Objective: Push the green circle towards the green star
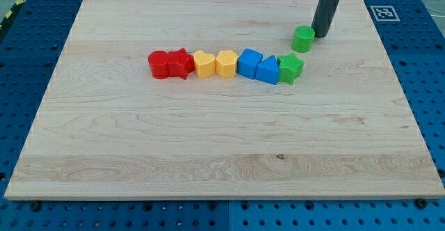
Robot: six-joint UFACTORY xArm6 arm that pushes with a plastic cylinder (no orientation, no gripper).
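The green circle (pixel 303 39) sits on the wooden board toward the view's upper right. The green star (pixel 290 68) lies just below it and slightly left, a small gap between them. My tip (pixel 322 34) rests at the circle's right side, touching or nearly touching it. The dark rod rises from there out of the view's top.
The star ends a row running to the view's left: a blue triangle-like block (pixel 267 70), a blue block (pixel 249 62), two yellow blocks (pixel 226 63) (pixel 204 63), a red star (pixel 181 64), a red circle (pixel 159 64). The board's right edge (pixel 398 85) is near.
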